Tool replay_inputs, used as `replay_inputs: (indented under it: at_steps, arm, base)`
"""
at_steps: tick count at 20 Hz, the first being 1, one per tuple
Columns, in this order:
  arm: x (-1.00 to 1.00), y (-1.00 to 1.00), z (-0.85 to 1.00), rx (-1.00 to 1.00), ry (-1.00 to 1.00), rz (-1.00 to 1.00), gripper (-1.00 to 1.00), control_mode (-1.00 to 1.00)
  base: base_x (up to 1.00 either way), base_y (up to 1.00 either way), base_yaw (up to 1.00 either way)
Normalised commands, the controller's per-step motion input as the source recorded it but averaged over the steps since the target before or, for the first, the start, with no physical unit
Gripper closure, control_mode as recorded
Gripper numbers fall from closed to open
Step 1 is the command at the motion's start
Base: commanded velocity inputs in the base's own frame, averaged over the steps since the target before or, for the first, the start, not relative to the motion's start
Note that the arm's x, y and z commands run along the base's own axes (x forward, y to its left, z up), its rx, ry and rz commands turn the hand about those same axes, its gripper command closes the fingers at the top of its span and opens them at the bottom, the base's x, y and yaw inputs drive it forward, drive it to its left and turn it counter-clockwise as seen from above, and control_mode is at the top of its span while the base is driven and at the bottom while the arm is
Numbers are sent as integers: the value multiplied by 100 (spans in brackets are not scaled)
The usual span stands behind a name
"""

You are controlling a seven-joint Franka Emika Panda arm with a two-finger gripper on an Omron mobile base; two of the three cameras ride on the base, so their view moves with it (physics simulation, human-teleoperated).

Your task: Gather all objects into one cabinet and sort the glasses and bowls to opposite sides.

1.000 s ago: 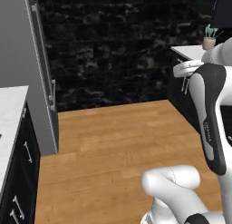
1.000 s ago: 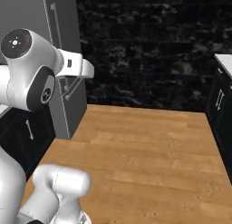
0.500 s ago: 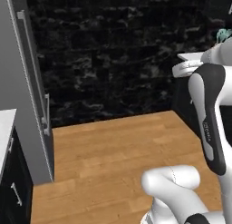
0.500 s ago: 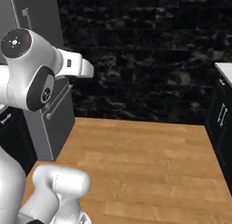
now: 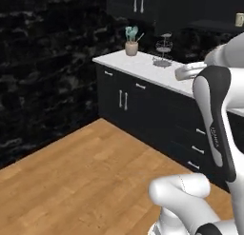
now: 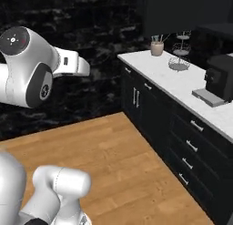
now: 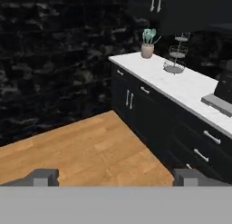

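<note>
Cups and bowls lie somewhere out of sight, so their handling is a guess: small rigid ware, probably light and slick, best pinched across a rim. The pincer (image 7: 116,175) is released, empty, above the wood floor (image 7: 86,148). Upper cabinet (image 7: 156,3) is cropped above the bench (image 7: 181,85); its inside is hidden.

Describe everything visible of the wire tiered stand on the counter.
The wire tiered stand is a thin grey metal frame with stacked basket tiers on a central post, the widest at the bottom. It looks empty and stands upright on the white counter, near its far end, apart from the beige pot of teal utensils beside it. Dark upper cabinets hang above.
</note>
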Motion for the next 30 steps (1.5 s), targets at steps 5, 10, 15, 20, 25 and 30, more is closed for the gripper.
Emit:
replay_inputs:
  at_steps: [5, 10, 15, 20, 25, 30]
  arm:
    - [0, 0, 0, 0, 0, 0, -100, 100]
    - [0, 0, 0, 0, 0, 0, -100, 100]
    - [0, 0, 0, 0, 0, 0, -100, 100]
    - [0, 0, 0, 0, 0, 0, -100, 100]
    - [0, 0, 0, 0, 0, 0, -100, 100]
    - [0, 0, 0, 0, 0, 0, -100, 100]
  base:
    - [0, 0, -100]
    - [11, 6, -87]
    - [98, 74, -34]
    - [100, 84, -7]
    - [98, 23, -16]
    - [86, 2, -11]
